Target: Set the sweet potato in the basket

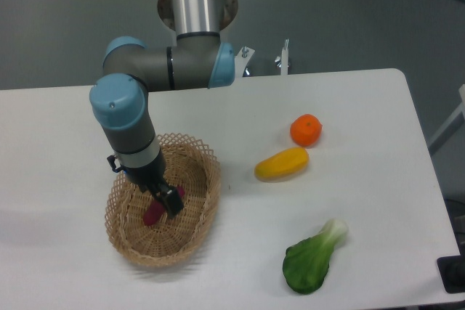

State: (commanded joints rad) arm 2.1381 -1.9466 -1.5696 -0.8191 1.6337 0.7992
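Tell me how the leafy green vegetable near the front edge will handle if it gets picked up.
The leafy green vegetable would likely be light for its size. Its dark ruffled leaves look soft, so they may flop or crush under a firm pinch. The pale stalk end looks firmer and is probably the safer place to grip. Lying flat and lopsided, it seems unlikely to roll.

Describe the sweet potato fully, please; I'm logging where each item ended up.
The sweet potato is a small, slim magenta-purple tuber with a smooth, matte-looking skin. Only part of it shows: the hand covers its middle. It lies tilted inside the basket, low on the woven floor toward the left side. Whether the hand's dark fingers grip it cannot be told from this view.
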